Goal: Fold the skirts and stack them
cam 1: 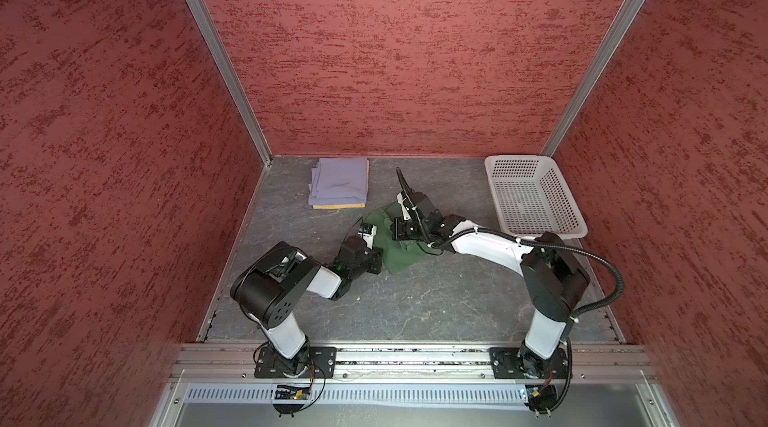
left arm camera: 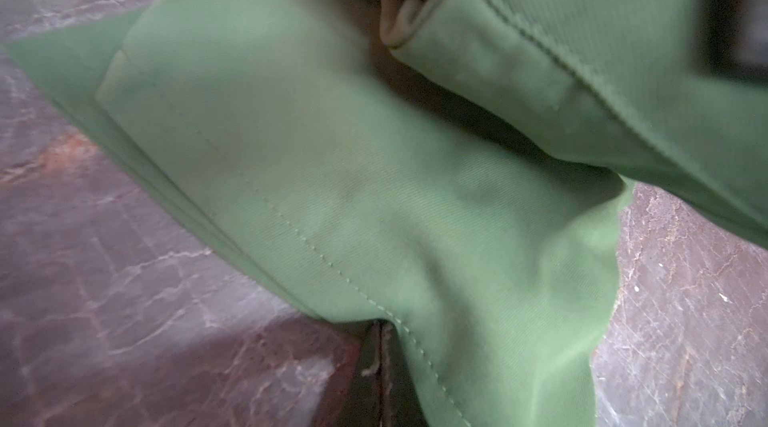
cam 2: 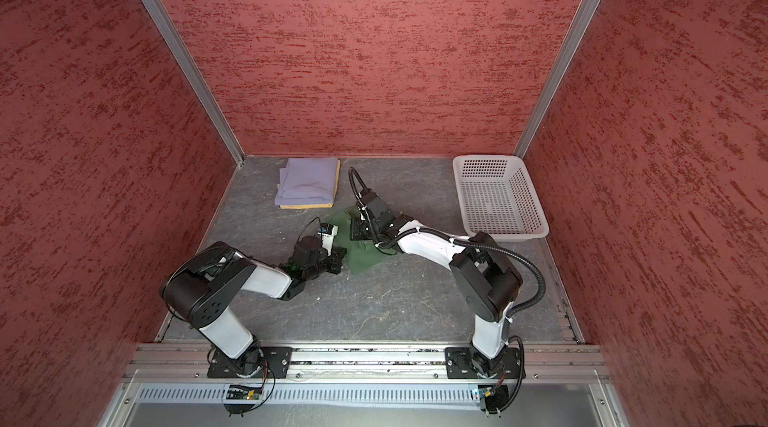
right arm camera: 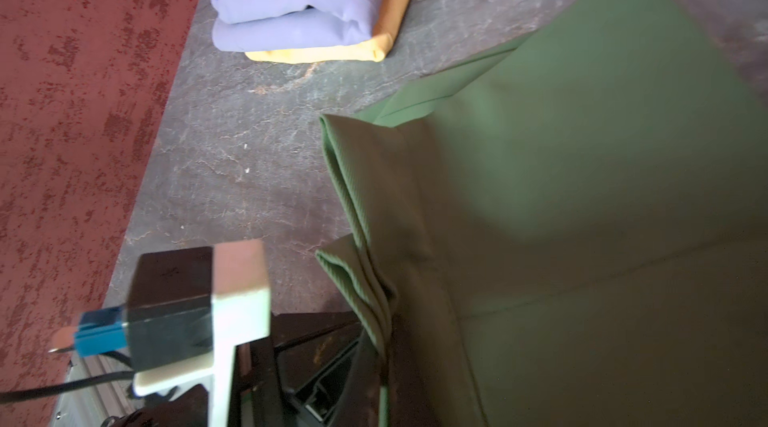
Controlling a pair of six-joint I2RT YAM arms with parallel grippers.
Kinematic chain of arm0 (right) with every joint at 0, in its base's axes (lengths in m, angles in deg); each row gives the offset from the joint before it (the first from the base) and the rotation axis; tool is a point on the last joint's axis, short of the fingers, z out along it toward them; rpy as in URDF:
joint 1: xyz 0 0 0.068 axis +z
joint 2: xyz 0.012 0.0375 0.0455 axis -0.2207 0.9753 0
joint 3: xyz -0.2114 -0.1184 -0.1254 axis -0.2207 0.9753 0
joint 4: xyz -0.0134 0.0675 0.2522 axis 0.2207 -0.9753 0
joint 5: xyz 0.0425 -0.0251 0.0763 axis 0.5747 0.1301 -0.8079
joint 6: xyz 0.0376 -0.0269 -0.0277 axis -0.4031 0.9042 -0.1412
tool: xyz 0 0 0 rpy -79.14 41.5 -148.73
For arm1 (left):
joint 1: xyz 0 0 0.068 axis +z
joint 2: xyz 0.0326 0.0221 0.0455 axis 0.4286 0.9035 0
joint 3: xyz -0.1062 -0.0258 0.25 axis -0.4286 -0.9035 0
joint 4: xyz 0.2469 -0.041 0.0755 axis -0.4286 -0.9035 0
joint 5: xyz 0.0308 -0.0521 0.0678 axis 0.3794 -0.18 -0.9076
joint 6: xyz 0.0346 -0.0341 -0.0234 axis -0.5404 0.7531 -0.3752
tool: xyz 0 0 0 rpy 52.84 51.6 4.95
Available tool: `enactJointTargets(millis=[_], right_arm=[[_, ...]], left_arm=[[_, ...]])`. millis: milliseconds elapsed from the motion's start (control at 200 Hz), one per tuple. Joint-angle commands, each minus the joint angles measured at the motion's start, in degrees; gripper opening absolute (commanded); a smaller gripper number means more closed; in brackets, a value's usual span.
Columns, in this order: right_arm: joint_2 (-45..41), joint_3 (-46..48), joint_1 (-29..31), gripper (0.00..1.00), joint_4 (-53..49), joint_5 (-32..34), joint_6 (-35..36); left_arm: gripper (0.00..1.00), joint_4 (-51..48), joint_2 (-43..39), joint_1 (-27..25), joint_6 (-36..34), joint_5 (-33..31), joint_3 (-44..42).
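Green skirt [cam 1: 398, 258] is strung between both arms right now. Left gripper [cam 1: 375, 258] is pinched tight on a stitched hem edge, which is clear in its wrist view. Right gripper [cam 1: 397, 231] is clamped on a bunched, ribbed-looking edge, with its fingertips mostly buried in cloth. The two grippers sit close together. The skirt spills from the left gripper toward the right arm's side and rests partly on the table [cam 1: 415, 304]. It looks doubled over at least once, but I can't count layers.

What matters later, I reckon, is where the stack is. The lavender skirt [cam 1: 338, 182], folded on top of the yellow skirt [cam 1: 338, 206], lies farther out than both grippers and off to the left one's side. It's near the green cloth but not touching it. The right gripper looks a bit nearer to it, but I'd guess the left one stays put while the right one lowers toward the near side, then both let go.
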Motion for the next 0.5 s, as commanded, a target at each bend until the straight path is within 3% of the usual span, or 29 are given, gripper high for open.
enactJointTargets(millis=[0, 496], right_arm=[[-0.41, -1.29, 1.37, 0.00, 3.61, -1.34, -1.15], [8.02, -0.83, 2.23, 0.00, 6.62, -4.07, -4.52]], left_arm=[[0.04, -0.72, 1.01, -0.33, 0.26, 0.98, -0.30], [0.04, -0.90, -0.24, -0.25, 0.35, 0.59, -1.62]])
